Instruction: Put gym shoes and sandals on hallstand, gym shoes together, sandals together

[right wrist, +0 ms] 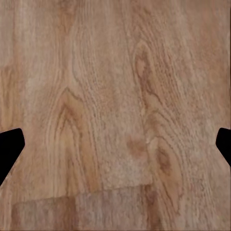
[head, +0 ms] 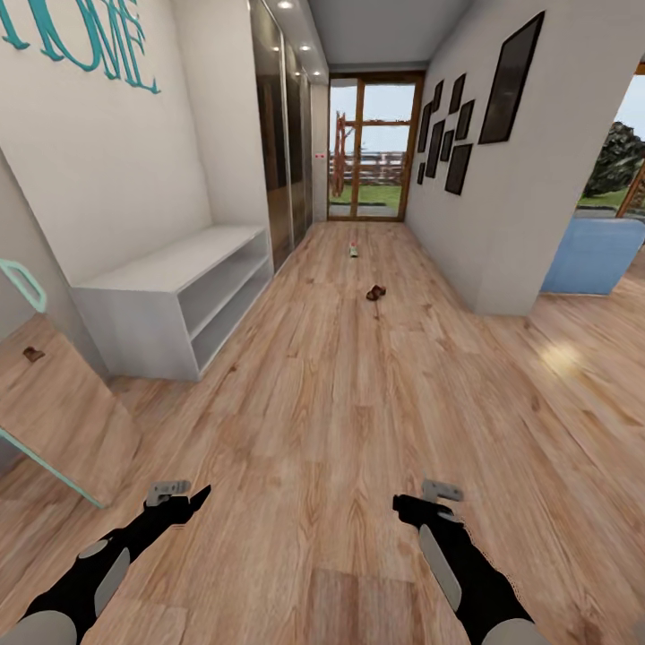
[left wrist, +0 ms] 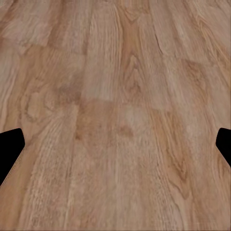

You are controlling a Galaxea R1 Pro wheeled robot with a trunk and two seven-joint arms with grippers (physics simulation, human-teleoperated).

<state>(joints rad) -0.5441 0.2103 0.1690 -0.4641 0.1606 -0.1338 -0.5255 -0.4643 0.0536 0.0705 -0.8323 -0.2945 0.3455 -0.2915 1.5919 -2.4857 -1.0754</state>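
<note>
Approach stage, judging by how things lie: nothing lifted yet, nothing on any shelf. Left pincer (head: 185,500) low over the corridor floor (head: 340,421), fingers spread wide in the left wrist view (left wrist: 115,144), holding nothing. Right pincer (head: 414,509) the same: spread wide, empty, bare planks between the tips (right wrist: 115,144).

Far ahead, one brown sandal (head: 375,293) lying mid-floor, well apart from both pincers. Beyond it, toward the floor's far edge by the glass door (head: 374,148), a small pale shoe with a red and green touch, probably one gym shoe (head: 354,251); too small to tell more. Second sandal and second gym shoe not made out from here.

Along the floor's left edge, a white bench (head: 134,313) with two open bays and no upper shelves above it, so possibly not the rack meant. Beside it, a leaning mirror (head: 54,412) with a small brown reflection.

Next, most likely: roll forward to the sandal, stop with it within reach, lower one pincer over it and close across its sides. Still needed: finding the other two shoes.
</note>
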